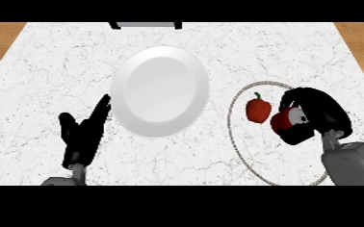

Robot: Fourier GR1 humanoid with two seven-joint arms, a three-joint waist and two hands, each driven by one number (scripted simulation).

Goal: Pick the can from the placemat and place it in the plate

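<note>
Red can (286,121) sat over the placemat (238,144), my right hand (316,110) curled round it, beside a red pepper (258,109). White plate (159,91) lay left, apart. My left hand (84,133) rested open, fingers straight.

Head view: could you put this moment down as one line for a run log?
right hand: fingers curled round red can, over placemat | plate: bare | left hand: open, resting | red pepper: on placemat
</note>
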